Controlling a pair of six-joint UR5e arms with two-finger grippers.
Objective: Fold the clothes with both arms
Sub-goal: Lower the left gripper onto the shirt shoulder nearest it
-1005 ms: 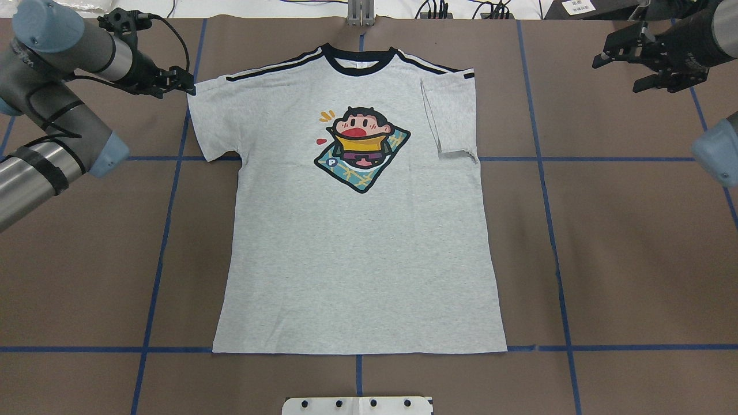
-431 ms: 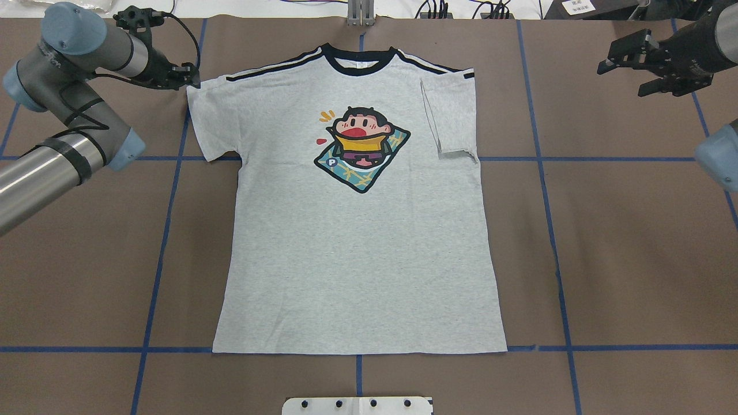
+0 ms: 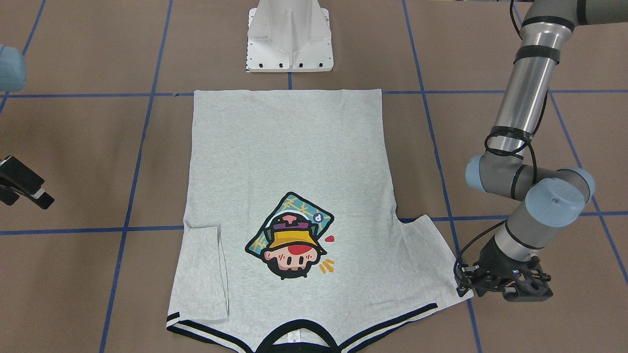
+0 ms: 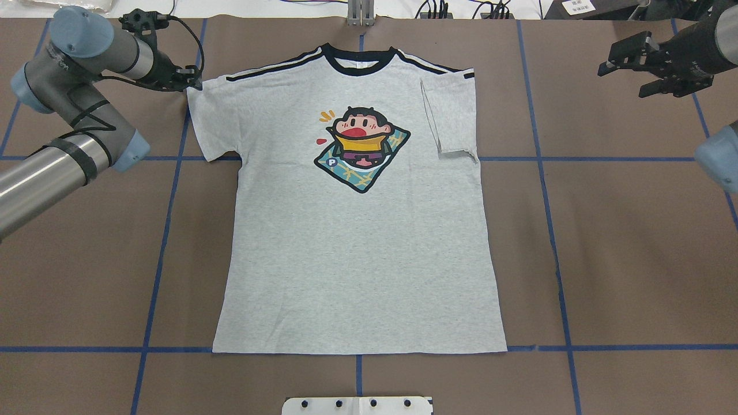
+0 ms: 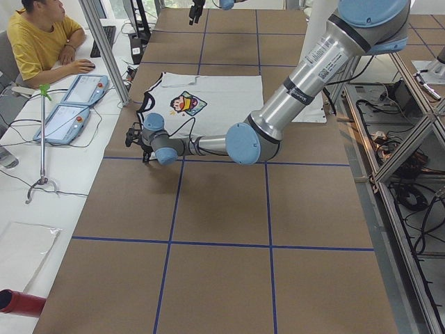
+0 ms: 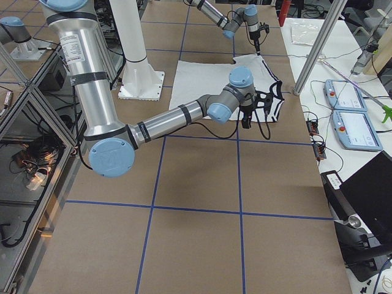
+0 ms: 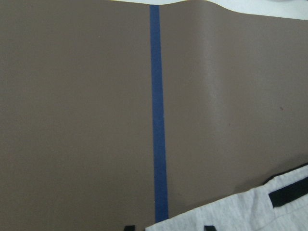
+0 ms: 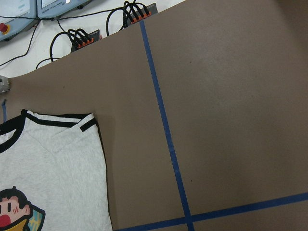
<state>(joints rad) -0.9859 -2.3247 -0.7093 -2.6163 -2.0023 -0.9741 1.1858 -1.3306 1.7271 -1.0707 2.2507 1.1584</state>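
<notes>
Left gripper (image 4: 193,83) nearer the T-shirt (image 4: 357,259) sleeve corner than before.

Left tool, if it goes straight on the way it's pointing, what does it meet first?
Likely the spread sleeve of the T-shirt: the left tool points at its outer corner, and the wrist view shows the cloth edge between its tips. Height above the table is unclear.

Operator (image 5: 42,40) beside likely teach pendant (image 5: 84,89)

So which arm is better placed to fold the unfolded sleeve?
Left. The left pincer sits at the corner of the unfolded sleeve; the right pincer hangs well off the T-shirt, on the side with the folded-in sleeve.
</notes>
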